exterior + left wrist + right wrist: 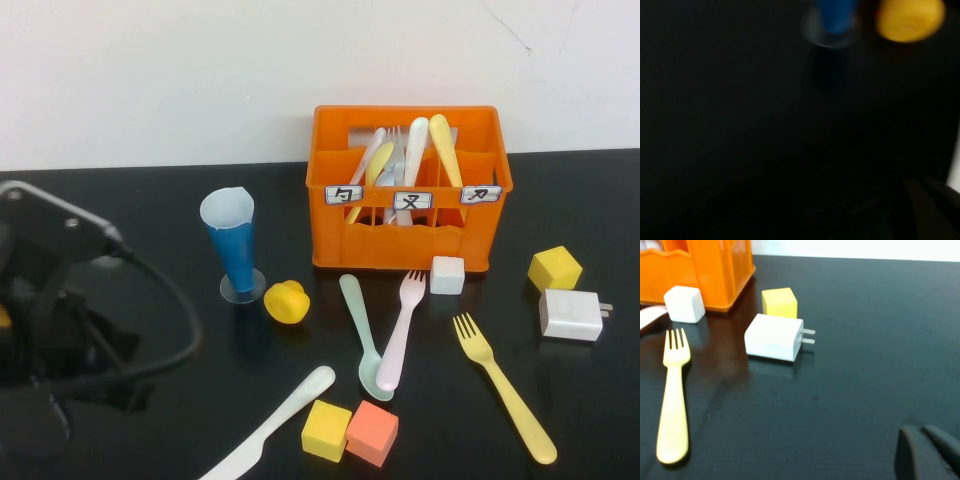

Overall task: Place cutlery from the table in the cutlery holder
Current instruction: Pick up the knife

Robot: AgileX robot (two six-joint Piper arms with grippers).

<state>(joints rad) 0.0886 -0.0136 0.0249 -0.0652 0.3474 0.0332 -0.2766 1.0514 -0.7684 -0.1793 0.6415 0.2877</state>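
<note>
My left arm shows in the high view as a black, blocky body with a grey metal plate on top, a small screw set in it. A thick black cable loops out from it. Each wrist camera catches dark, rounded finger tips: the left gripper and the right gripper, matt black.

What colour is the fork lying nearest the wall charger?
Pale yellow fork; clearest in the right wrist view.
</note>
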